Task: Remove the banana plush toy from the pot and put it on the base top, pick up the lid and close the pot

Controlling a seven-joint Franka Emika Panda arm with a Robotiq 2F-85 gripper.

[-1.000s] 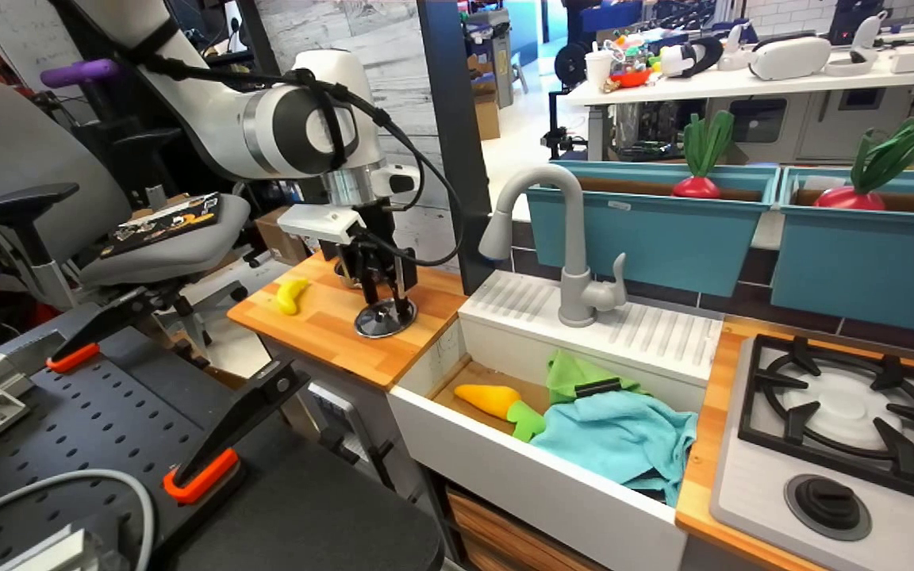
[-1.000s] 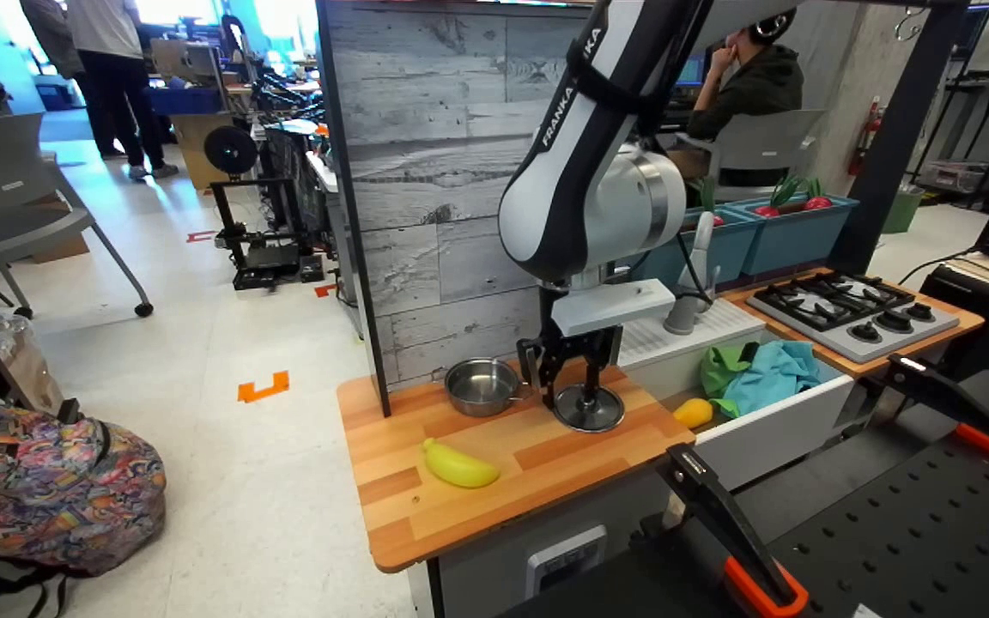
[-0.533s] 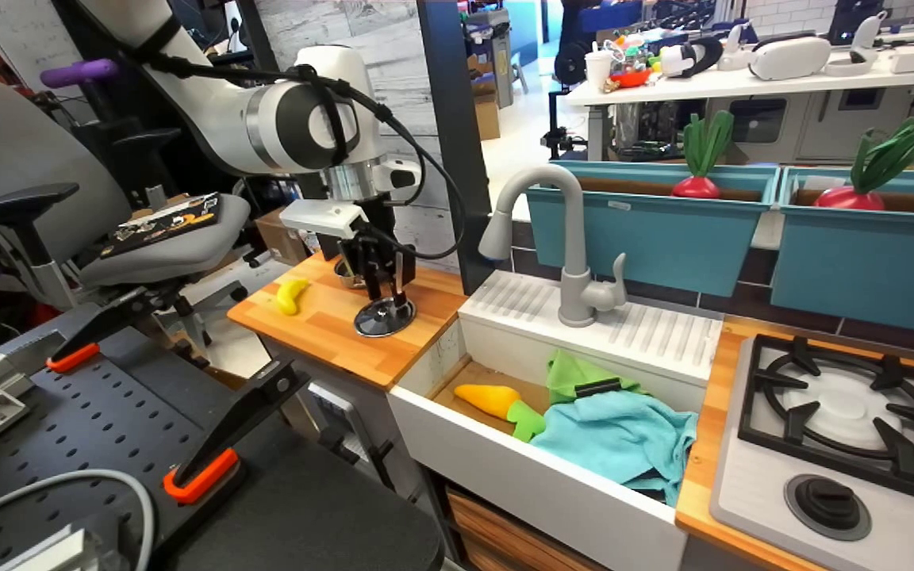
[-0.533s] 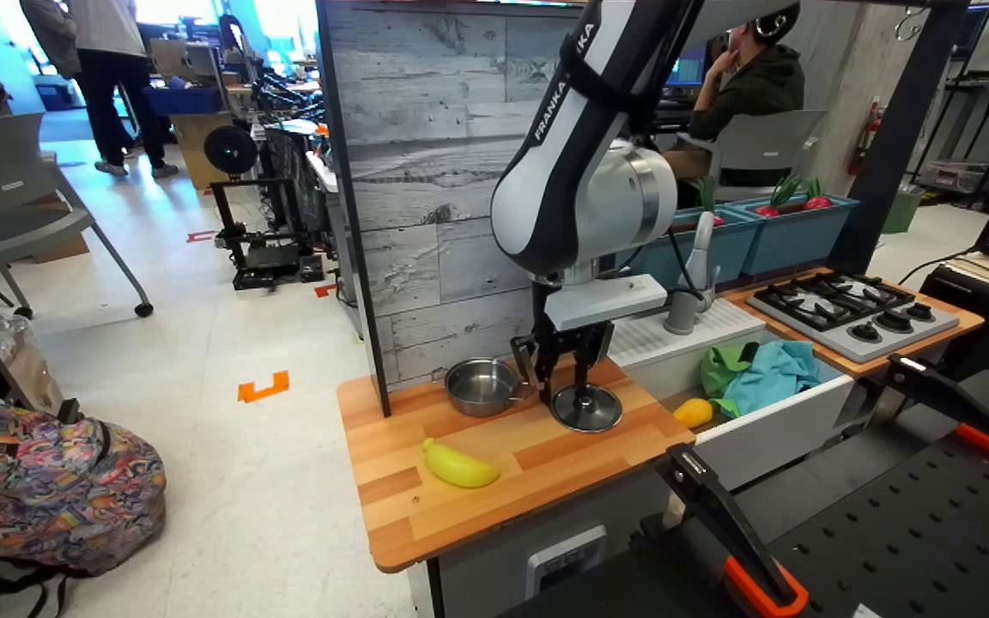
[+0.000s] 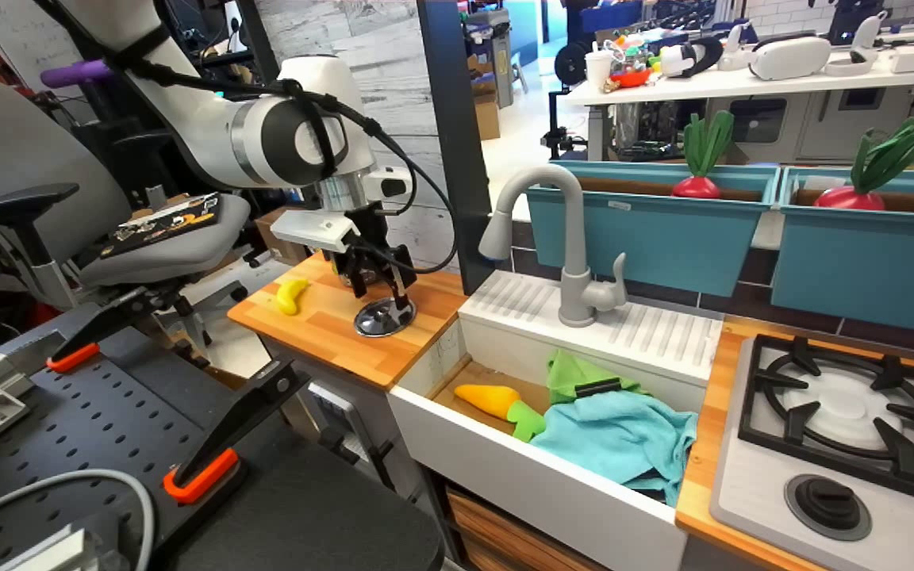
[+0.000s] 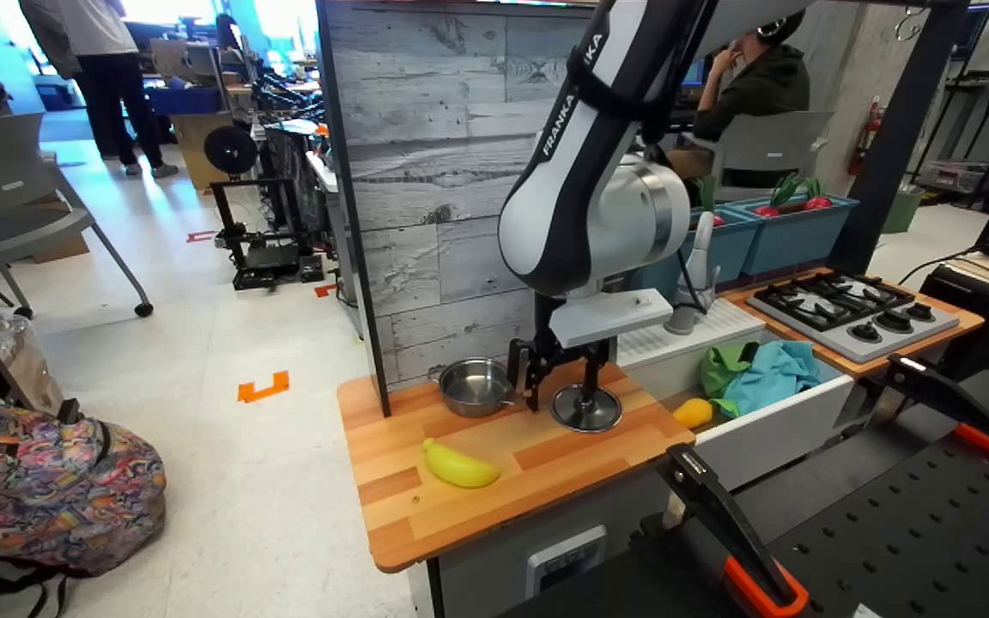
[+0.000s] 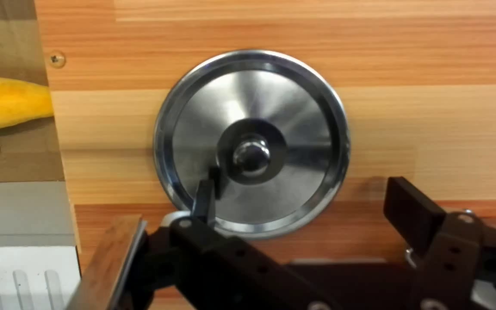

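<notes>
Yellow banana point(image 6: 460, 466), silver lid point(image 7: 252, 156), silver pot point(image 6: 475, 390), black gripper point(image 7: 303, 187), striped orange-brown counter point(image 6: 413, 519), light-blue cloth point(image 5: 616, 436), multicoloured patterned backpack point(image 6: 48, 485).

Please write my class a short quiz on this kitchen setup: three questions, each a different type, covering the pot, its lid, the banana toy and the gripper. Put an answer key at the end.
1. True or false: the lid lies on the base top, apart from the pot.
2. Multiple choice. The banana plush toy lies: a) in the pot; b) on the base top; c) on the lid.
3. Fill the gap: in the wrist view, the gripper is ____ (open or shut).

Key:
1. True; the pot stands uncovered.
2. b
3. Open; its jaws stand apart.
</notes>
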